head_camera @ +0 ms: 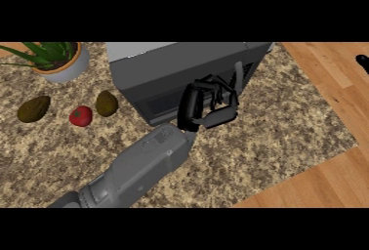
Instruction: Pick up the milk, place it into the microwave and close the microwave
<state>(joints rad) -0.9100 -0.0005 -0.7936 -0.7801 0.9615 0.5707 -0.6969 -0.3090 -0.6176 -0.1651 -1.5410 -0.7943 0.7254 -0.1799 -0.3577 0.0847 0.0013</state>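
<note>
The grey microwave (173, 63) stands at the back of the counter, its dark door (162, 100) against the body. No milk shows anywhere; I cannot see inside the microwave. My left hand (207, 106) reaches in from the lower left on a grey forearm and rests against the right part of the door, beside the upright handle (238, 75). Its fingers are bent loosely and hold nothing. A small black part of my right hand (362, 63) shows at the right edge, over the wooden floor.
Left of the microwave lie a brown potato (34, 109), a red tomato (81, 116) and a second brownish vegetable (107, 103). A potted plant (57, 59) stands at the back left. The speckled counter (274, 127) ends at the right above the wooden floor (331, 176).
</note>
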